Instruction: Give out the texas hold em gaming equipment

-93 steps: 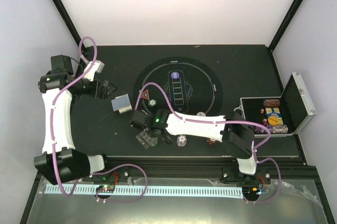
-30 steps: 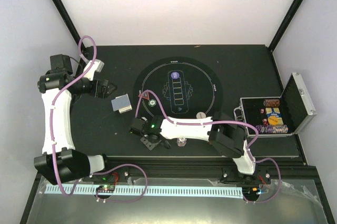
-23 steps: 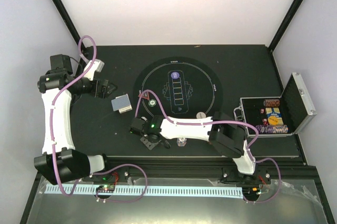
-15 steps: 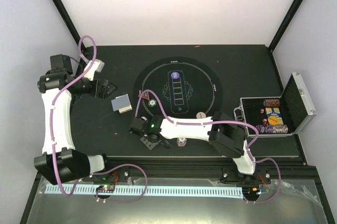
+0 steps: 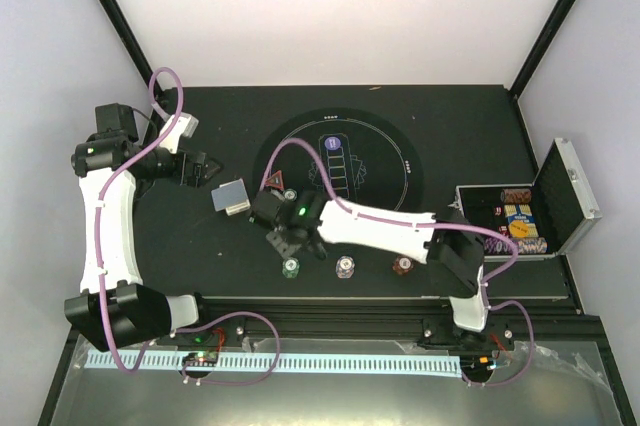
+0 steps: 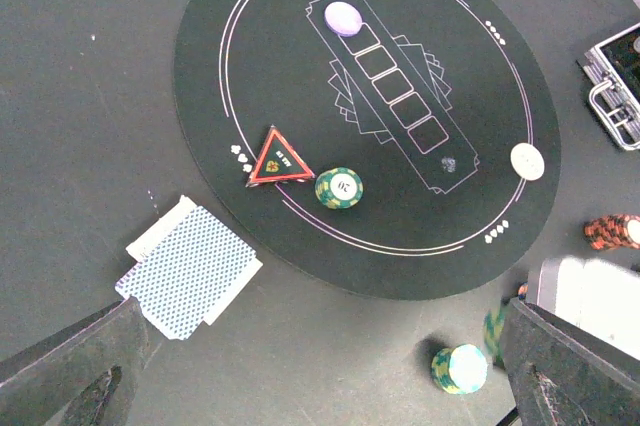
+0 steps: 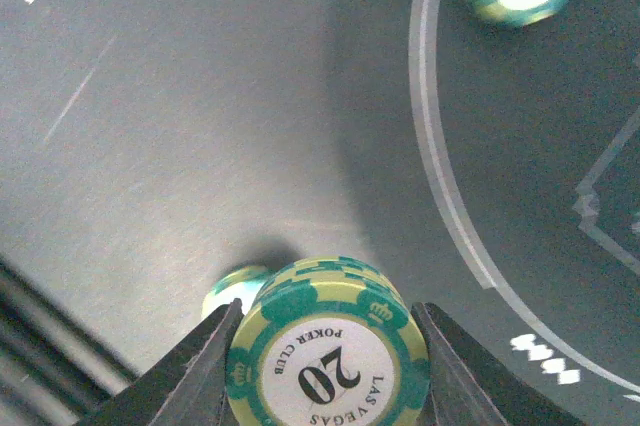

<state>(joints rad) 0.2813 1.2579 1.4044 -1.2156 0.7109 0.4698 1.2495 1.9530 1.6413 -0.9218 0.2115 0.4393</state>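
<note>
My right gripper [image 7: 328,371] is shut on a short stack of green chips [image 7: 328,346] marked 20, held above the table near the mat's front-left rim [image 5: 297,244]. A second green stack [image 5: 291,268] stands on the table just below it. A white-and-purple stack [image 5: 346,266] and a red stack [image 5: 402,265] stand to its right. On the round mat [image 6: 400,246] lie a red triangle [image 6: 279,158], one green chip [image 6: 339,187], a purple disc [image 6: 342,18] and a white disc [image 6: 526,160]. The blue-backed cards [image 6: 188,271] lie left of the mat. My left gripper [image 5: 205,168] is open and empty, beside the cards.
The open silver-edged case [image 5: 525,216] with more chips and cards stands at the right edge of the table. The right arm [image 5: 380,231] stretches across the mat's front part. The table's front rail [image 5: 350,298] lies just in front of the chip stacks.
My right gripper has risen and moved back towards the mat with green chips in it. A green stack now stands uncovered on the table where it was. The left arm has not moved.
</note>
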